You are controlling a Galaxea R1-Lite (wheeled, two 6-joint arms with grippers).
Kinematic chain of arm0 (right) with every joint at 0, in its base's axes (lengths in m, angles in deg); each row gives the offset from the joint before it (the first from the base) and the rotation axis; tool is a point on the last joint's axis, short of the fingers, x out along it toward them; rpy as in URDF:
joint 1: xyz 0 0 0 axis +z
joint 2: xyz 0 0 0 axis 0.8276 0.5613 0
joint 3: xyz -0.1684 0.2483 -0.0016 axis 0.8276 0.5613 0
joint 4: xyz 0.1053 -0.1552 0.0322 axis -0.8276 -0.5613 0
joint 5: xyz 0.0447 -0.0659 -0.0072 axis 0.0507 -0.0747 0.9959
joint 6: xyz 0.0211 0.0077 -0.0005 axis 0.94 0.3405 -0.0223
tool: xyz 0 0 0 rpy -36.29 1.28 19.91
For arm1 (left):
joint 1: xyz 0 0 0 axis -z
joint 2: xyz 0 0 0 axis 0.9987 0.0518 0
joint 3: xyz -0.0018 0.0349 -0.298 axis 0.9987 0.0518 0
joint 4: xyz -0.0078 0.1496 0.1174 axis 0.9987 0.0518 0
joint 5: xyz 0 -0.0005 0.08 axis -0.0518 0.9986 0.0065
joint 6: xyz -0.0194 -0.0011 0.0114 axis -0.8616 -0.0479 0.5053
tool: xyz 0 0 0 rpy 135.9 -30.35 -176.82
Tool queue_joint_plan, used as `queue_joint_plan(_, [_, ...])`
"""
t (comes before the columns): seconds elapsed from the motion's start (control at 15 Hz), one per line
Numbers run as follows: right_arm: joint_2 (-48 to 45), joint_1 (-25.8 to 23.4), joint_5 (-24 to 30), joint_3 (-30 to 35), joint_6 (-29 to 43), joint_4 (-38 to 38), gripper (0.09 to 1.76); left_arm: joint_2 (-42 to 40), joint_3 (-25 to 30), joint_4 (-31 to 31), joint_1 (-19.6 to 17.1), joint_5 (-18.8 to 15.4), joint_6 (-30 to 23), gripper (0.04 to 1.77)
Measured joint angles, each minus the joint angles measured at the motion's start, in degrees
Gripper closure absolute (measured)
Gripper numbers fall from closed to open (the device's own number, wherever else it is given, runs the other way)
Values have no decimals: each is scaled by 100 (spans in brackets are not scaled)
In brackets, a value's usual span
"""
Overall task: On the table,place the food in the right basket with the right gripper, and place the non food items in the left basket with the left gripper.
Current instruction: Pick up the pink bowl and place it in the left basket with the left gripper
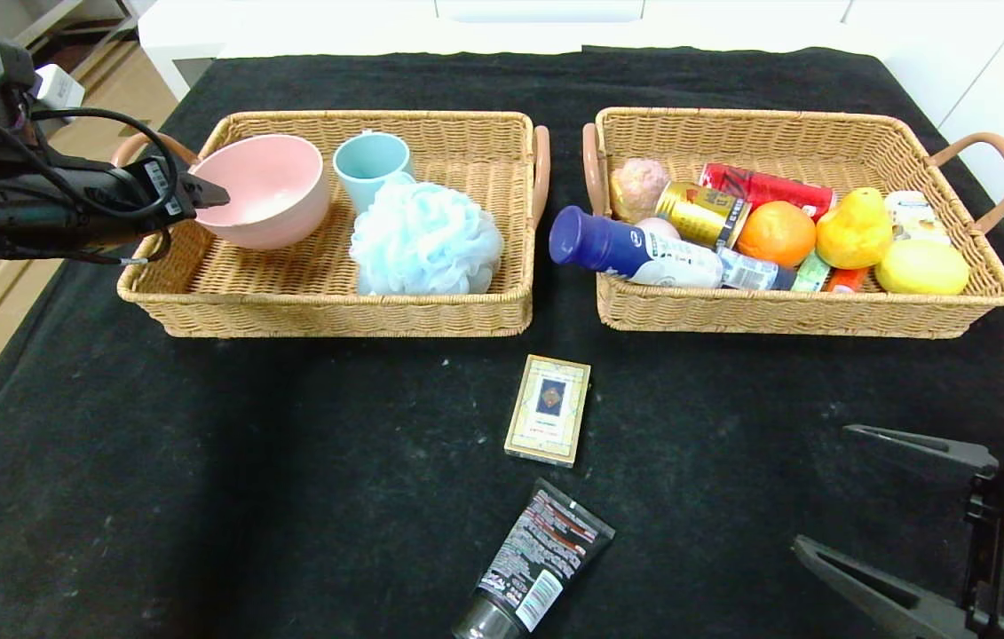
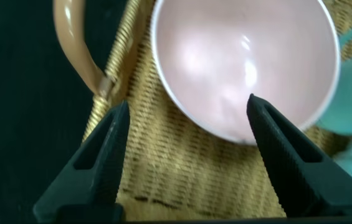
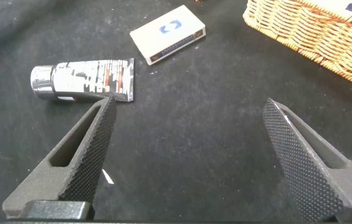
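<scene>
The pink bowl [image 1: 266,191] [image 2: 244,56] lies in the left basket [image 1: 324,312] at its far left end. My left gripper [image 1: 216,193] [image 2: 188,102] hovers there, open, with the bowl's rim between its spread jaws and nothing gripped. On the black table [image 1: 200,461] lie the gold-edged card box [image 1: 549,408] [image 3: 167,34] and, nearer me, the black squeeze tube [image 1: 537,559] [image 3: 82,81]. The right basket [image 1: 786,317] holds the orange [image 1: 775,232], the yellow pear [image 1: 855,229] and the white bottle with a blue cap [image 1: 635,250]. My right gripper [image 1: 823,486] [image 3: 189,101] rests open and empty at the near right.
A teal cup [image 1: 370,164] and a light blue bath pouf [image 1: 424,238] share the left basket with the bowl. The right basket also carries a red can [image 1: 763,188], a gold can [image 1: 701,213] and a lemon [image 1: 920,266]. A narrow strip of cloth separates the baskets.
</scene>
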Motion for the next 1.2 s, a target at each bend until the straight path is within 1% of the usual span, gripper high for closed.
queue_joint_plan(0.13, [-17,5,0,0,-5,11,14,-315,330,51,223,-9,35,35])
queue_joint_plan(0.2, [-30,5,0,0,-2,22,14,-472,501,78,394,-4,79,32])
queue_joint_plan(0.33, [-59,5,0,0,-2,20,14,-772,746,360,825,20,228,27])
queue_joint_plan(0.53, [-127,11,9,-2,-5,20,14,-1119,901,768,1540,54,291,21])
queue_joint_plan(0.73, [-190,21,11,-9,-11,23,14,-1323,920,1275,2233,134,344,18])
queue_joint_plan(0.8, [-207,22,13,-9,-18,17,14,-1370,929,1382,2493,263,358,17])
queue_joint_plan(0.93, [-234,32,13,-4,-24,22,14,-1390,940,1457,3026,924,358,15])
queue_joint_plan(1.0, [-251,35,11,-2,-29,11,14,-1365,950,1463,3293,1151,357,14])
queue_joint_plan(1.07, [-262,43,11,0,-32,12,14,-1324,961,1470,3555,1280,355,14])
queue_joint_plan(1.2, [-289,60,17,11,-32,9,14,-1178,981,1468,4084,1421,344,13])
